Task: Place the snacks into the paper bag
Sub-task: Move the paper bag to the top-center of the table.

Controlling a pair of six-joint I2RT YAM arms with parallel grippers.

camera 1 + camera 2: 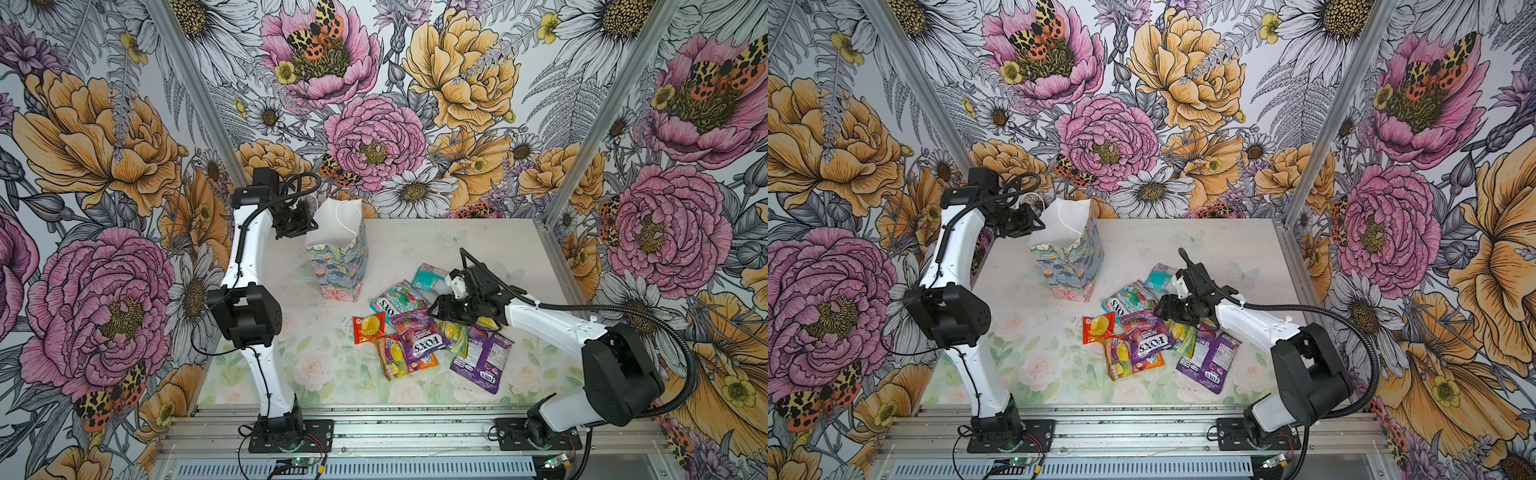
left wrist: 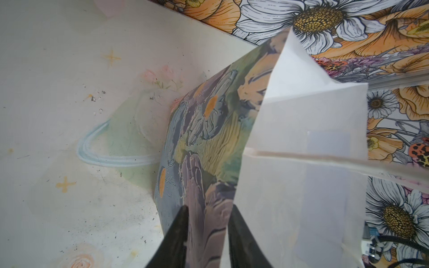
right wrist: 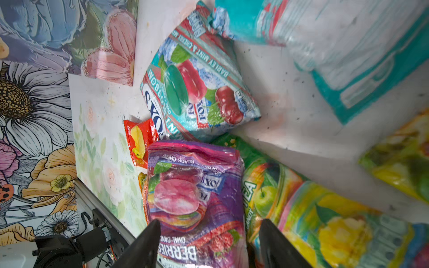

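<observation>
Floral wallpaper (image 1: 374, 137) in pink, orange and white covers the walls on three sides of a pale desk (image 1: 415, 245) printed with faint roses. Two white-and-black arms stand at the desk's near edge, the left arm (image 1: 245, 249) reaching to the far side and the right arm (image 1: 552, 328) bent low over the middle.

The paper bag (image 1: 338, 266) stands upright toward the far left of the desk, its mouth open and white inside, with a thin cord handle hanging within. The snacks (image 1: 419, 332) lie in a loose, overlapping heap to the bag's right and nearer the front. They include a large purple packet (image 1: 482, 361), a teal mint packet (image 1: 399, 301), a purple berries packet (image 1: 419, 336), an orange packet (image 1: 399, 365), a green-yellow packet (image 1: 455, 336), a teal-and-white packet (image 1: 430, 277) and a small red packet (image 1: 368, 328).

The left pincer (image 1: 312, 226) is at the bag's upper rim. In the left wrist view its fingers (image 2: 176, 236) stand a narrow gap apart, with the bag's printed wall between them. I cannot tell whether they actually pinch the paper.

The right pincer (image 1: 434, 311) is low over the heap. In the right wrist view its fingers (image 3: 148, 243) are spread wide on either side of the berries packet, and no grip shows.
</observation>
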